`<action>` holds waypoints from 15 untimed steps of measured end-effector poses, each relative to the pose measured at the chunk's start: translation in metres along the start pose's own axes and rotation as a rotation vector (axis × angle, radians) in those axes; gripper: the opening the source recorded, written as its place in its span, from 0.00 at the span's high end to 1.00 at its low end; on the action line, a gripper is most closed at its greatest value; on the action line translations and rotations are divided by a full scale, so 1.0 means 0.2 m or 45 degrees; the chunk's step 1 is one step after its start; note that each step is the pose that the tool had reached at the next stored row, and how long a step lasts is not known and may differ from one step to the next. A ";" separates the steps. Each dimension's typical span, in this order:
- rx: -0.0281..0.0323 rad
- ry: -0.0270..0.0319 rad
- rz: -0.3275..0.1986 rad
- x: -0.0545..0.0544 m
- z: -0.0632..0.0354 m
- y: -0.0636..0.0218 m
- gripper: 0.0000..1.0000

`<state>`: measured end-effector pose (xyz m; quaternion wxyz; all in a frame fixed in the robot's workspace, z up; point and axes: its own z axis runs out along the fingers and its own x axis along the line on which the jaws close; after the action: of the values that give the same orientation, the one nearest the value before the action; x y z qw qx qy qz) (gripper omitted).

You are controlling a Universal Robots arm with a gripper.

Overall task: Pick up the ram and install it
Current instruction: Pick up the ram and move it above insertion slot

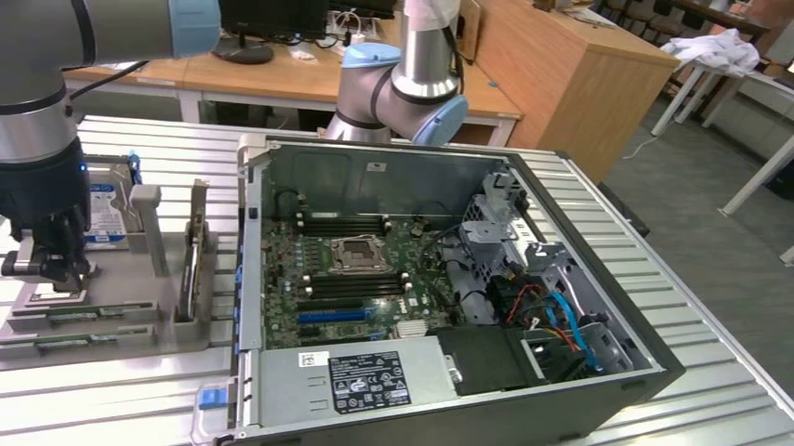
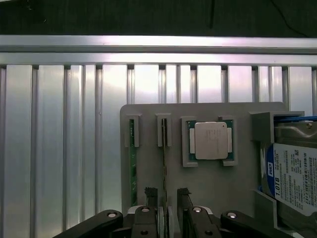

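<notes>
Two ram sticks stand on edge in slots of a grey holder [image 2: 208,188]. One shows its green edge [image 2: 132,163]. The other ram [image 2: 164,148] looks dark and thin, and runs down between my fingertips. My gripper [image 2: 167,197] is open and straddles this second stick, with a gap on each side. In the exterior view the gripper [image 1: 47,271] hangs low over the holder [image 1: 118,311] at that view's left, where the ram sticks [image 1: 87,321] lie as greenish strips. Beside it the open computer case [image 1: 255,279] shows the motherboard's black memory slots [image 1: 353,223].
A processor chip [image 2: 210,140] sits in a recess of the holder beside the sticks. A blue-labelled hard drive [image 2: 294,173] stands in the holder's end bracket. The table [image 2: 59,148] is ribbed aluminium. The arm's base [image 1: 397,88] rises behind the case.
</notes>
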<state>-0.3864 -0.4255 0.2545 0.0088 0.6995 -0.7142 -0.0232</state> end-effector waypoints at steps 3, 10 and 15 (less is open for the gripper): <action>0.0001 -0.0001 0.000 0.00 0.013 -0.001 0.70; 0.0000 0.0000 0.000 0.00 0.038 -0.002 0.70; 0.0001 -0.0001 0.000 0.00 0.056 -0.003 0.70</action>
<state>-0.3864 -0.4255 0.2432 0.0088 0.6995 -0.7142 -0.0232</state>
